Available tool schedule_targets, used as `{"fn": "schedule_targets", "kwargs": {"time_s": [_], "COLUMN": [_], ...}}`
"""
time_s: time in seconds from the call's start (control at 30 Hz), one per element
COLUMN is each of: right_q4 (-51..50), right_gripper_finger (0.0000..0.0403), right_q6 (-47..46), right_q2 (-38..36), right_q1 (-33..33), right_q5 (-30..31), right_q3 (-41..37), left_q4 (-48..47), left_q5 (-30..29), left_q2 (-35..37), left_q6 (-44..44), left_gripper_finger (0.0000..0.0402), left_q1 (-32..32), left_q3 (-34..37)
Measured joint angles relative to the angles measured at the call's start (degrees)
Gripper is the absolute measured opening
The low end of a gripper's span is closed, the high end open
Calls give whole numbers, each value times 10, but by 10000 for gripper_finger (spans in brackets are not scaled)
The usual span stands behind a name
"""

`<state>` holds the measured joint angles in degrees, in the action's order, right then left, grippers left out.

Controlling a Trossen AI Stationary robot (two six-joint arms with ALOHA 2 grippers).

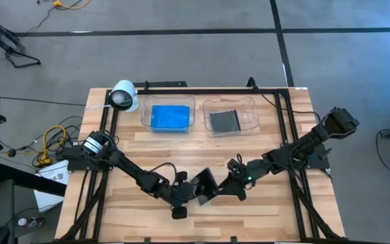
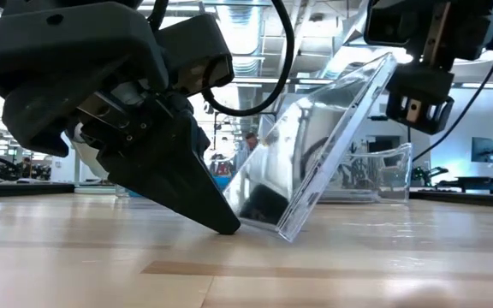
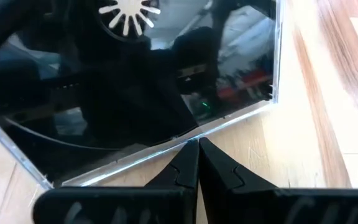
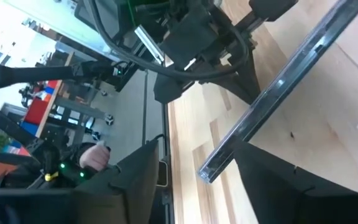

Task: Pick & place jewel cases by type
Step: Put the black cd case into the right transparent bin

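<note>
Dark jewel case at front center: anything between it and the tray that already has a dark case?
Nothing visible. The tilted jewel case is propped by the shut left gripper, with the right gripper open around its upper edge. Bare table lies between it and the right tray.

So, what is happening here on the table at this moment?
Both arms meet near the front middle of the table over one clear jewel case, which stands tilted with one edge on the wood. The left gripper, shut, has its tip at the case's lower edge. The right gripper is open, with the case's upper edge between its fingers. At the back, one clear tray holds a blue jewel case, the other tray a dark one.
</note>
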<state>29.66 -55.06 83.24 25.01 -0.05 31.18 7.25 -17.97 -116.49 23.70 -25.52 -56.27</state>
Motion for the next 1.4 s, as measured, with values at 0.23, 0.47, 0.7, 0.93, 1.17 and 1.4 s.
{"fn": "schedule_targets", "kwargs": {"time_s": [0.23, 0.47, 0.7, 0.93, 1.17, 1.4], "right_q4": [0, -19, -4, 2, 6, -61], "right_gripper_finger": [257, 260, 260, 260, 260, 255], "right_q6": [-3, -4, -10, 8, 11, -4], "right_q2": [3, 9, 56, 110, 104, 97], "right_q1": [-5, -18, -31, -43, -54, -56], "right_q5": [4, 5, -15, -54, -58, -52], "right_q3": [0, -1, 6, 38, 45, 45], "left_q4": [0, -3, -30, -44, -51, -51], "left_q5": [-4, -31, -109, -121, -118, -116], "left_q2": [0, 0, -1, -1, -1, -1], "left_q6": [-2, -15, -22, -21, -19, -26], "left_gripper_finger": [0, 0, 0, 0, 0, 0], "left_q1": [0, 0, 1, 3, 3, -1], "left_q3": [0, 0, 0, 0, 1, 1]}}
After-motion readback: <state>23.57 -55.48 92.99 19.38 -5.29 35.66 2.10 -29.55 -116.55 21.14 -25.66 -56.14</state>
